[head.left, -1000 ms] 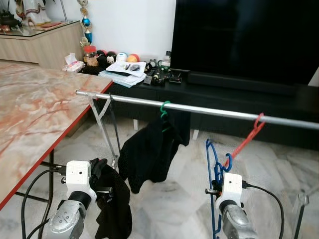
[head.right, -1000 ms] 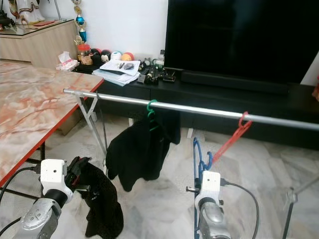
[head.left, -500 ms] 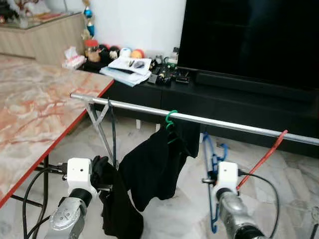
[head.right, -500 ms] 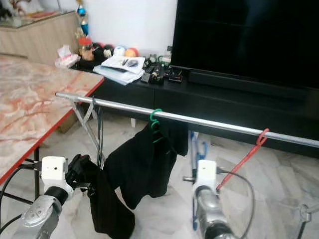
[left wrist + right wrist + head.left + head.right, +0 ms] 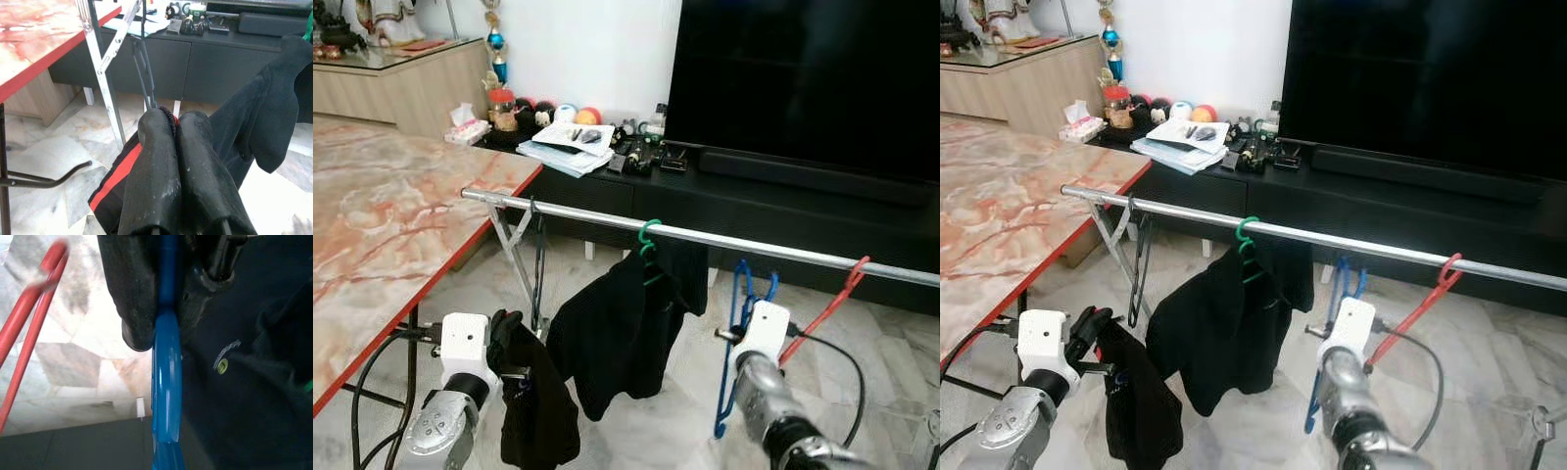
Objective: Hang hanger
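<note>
A silver rail (image 5: 744, 243) runs across in front of me. On it hang a green hanger (image 5: 649, 235) with a black garment (image 5: 617, 328), a thin black hanger (image 5: 537, 257) near the left end and a red hanger (image 5: 830, 305) at the right. My right gripper (image 5: 166, 328) is shut on a blue hanger (image 5: 738, 333), whose hook (image 5: 756, 282) sits just below the rail between the green and red hangers. My left gripper (image 5: 166, 123) is low at the left, shut on a black cloth with a red band (image 5: 117, 176), which hangs down (image 5: 540, 411).
A marble table with a red edge (image 5: 401, 211) stands close at the left. Behind the rail is a dark TV cabinet (image 5: 773, 211) with a large TV (image 5: 803, 83) and papers (image 5: 563, 152). The rack's crossed legs (image 5: 514, 250) stand by the table corner. Cables (image 5: 372, 392) trail by my left arm.
The camera has shifted. My right gripper has moved the blue hanger so its hook is now closer under the rail. The left gripper still holds the black cloth low.
</note>
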Robot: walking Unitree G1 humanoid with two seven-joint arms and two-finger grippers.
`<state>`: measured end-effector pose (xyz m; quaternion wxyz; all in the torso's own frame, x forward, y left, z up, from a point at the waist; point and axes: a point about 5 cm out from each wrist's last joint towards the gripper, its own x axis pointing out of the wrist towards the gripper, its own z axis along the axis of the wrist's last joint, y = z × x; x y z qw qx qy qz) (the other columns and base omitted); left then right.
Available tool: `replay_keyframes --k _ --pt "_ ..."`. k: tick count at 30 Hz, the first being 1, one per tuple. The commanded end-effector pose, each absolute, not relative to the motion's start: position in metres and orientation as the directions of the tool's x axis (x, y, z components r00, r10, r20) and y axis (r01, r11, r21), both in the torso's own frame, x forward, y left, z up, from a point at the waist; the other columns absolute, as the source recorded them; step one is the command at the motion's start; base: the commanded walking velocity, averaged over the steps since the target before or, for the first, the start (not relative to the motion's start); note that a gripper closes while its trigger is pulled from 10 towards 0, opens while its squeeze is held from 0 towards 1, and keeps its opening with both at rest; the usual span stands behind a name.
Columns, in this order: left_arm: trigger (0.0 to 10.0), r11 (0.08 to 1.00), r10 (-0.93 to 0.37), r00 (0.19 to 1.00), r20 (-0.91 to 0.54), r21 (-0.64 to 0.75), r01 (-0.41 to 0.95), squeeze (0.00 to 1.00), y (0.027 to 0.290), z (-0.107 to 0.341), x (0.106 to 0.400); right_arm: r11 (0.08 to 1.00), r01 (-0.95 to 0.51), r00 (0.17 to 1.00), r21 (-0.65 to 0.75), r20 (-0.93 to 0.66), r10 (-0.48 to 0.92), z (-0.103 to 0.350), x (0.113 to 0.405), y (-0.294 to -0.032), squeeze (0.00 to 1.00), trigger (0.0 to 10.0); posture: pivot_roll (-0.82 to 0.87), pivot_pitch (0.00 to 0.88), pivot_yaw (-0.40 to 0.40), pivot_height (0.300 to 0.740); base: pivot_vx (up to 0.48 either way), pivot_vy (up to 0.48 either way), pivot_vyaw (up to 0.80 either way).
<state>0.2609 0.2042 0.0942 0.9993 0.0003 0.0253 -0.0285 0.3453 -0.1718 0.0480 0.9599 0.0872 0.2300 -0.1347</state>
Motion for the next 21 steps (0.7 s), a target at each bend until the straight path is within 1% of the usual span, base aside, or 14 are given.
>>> replay_keyframes --k 1,7,14,18,21 --pt "10.0 0.997 -0.075 0.997 -0.011 0.035 0.075 0.0 0.203 0.106 0.263 0.95 0.297 0.855 0.093 -0.47 -0.221 0.056 0.351 -0.174 0.0 10.0 0.22 0.0 -0.02 0.74 0.0 0.0 0.0" --pt "10.0 0.996 -0.083 0.996 -0.014 0.042 0.083 0.0 0.202 0.107 0.262 0.946 0.313 0.854 0.083 -0.461 -0.242 0.072 0.362 -0.183 0.0 10.0 0.23 0.0 -0.02 0.74 0.0 0.0 0.0" --pt "10.0 0.995 -0.082 0.997 -0.016 0.05 0.082 0.0 0.204 0.109 0.259 0.951 0.302 0.849 0.069 -0.474 -0.235 0.082 0.368 -0.187 0.0 10.0 0.25 0.0 -0.018 0.74 0.0 0.0 0.0" --pt "10.0 0.994 -0.085 0.996 -0.018 0.06 0.086 0.0 0.205 0.109 0.258 0.955 0.283 0.879 0.084 -0.421 -0.224 0.095 0.376 -0.186 0.0 10.0 0.26 0.001 -0.02 0.74 0.0 0.0 0.0" --pt "10.0 0.994 -0.086 0.996 -0.023 0.066 0.087 0.0 0.205 0.108 0.257 0.96 0.264 0.898 0.09 -0.387 -0.211 0.091 0.373 -0.184 0.0 10.0 0.26 0.001 -0.022 0.74 0.0 0.0 0.0"
